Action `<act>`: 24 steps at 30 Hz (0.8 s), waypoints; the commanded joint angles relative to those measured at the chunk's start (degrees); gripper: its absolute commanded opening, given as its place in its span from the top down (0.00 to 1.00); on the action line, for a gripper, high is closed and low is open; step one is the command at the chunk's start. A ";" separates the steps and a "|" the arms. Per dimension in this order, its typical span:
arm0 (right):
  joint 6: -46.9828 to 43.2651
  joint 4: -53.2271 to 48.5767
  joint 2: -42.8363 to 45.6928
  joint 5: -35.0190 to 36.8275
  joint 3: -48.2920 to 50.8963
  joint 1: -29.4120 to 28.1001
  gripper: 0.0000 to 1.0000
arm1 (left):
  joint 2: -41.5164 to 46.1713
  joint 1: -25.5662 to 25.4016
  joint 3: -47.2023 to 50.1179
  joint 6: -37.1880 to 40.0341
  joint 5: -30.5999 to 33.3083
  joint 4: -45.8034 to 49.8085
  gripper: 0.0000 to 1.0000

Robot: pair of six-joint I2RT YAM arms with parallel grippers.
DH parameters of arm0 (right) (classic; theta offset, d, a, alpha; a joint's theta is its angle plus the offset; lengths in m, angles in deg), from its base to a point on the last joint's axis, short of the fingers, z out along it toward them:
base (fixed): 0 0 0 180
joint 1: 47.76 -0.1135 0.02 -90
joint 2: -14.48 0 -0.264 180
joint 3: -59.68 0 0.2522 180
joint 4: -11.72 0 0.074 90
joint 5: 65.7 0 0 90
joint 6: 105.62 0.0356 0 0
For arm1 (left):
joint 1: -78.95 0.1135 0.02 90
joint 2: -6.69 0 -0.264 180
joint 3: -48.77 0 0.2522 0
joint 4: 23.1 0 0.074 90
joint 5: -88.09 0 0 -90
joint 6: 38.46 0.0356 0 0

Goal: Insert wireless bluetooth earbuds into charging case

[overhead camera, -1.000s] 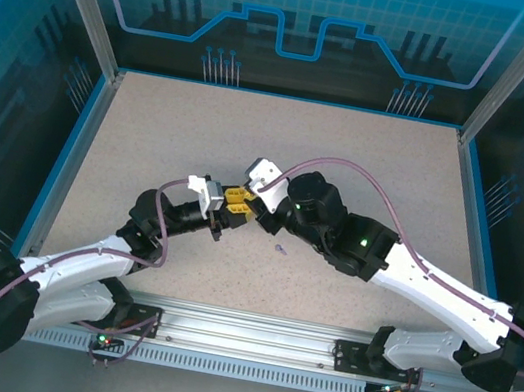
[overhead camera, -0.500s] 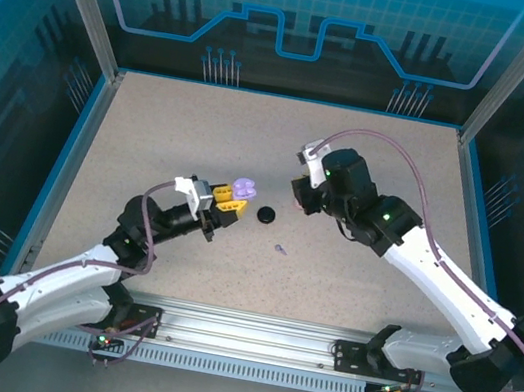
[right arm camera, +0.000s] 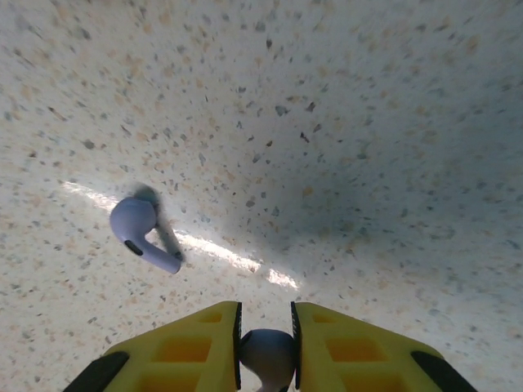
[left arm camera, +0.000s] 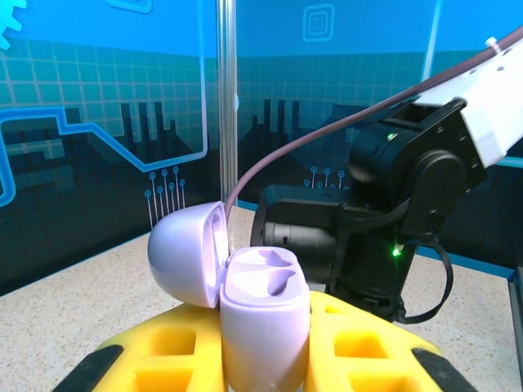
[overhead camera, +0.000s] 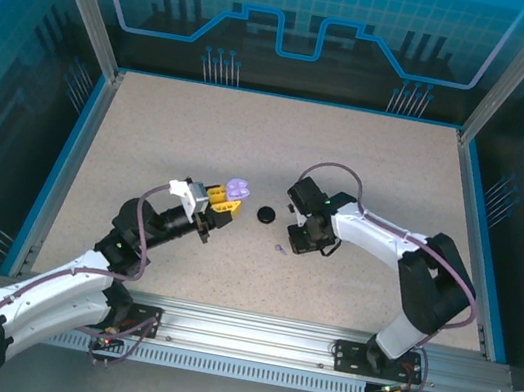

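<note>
two lavender earbuds appear in the right wrist view. the held earbud (right arm camera: 267, 355) is pinched between the narrowly set yellow fingers (right arm camera: 184, 347) of the right gripper (right arm camera: 265, 328) at bottom centre. the loose earbud (right arm camera: 140, 231) lies on the speckled table (right arm camera: 376, 122), left of centre. in the left wrist view the left gripper (left arm camera: 265, 363) clamps the lavender charging case (left arm camera: 265, 314) at lower centre, its lid (left arm camera: 186, 255) swung open to the left. in the top view a black round case (overhead camera: 266, 215) lies mid-frame between the grippers.

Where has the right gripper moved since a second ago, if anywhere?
Yes. Right gripper crossed from left of the black case to its right, nearer the bases.
</note>
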 commanded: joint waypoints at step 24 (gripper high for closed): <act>1.58 -8.67 -6.50 -5.28 -5.47 0.85 0.58 | 0.44 -0.45 0.05 0.81 1.04 0.21 1.00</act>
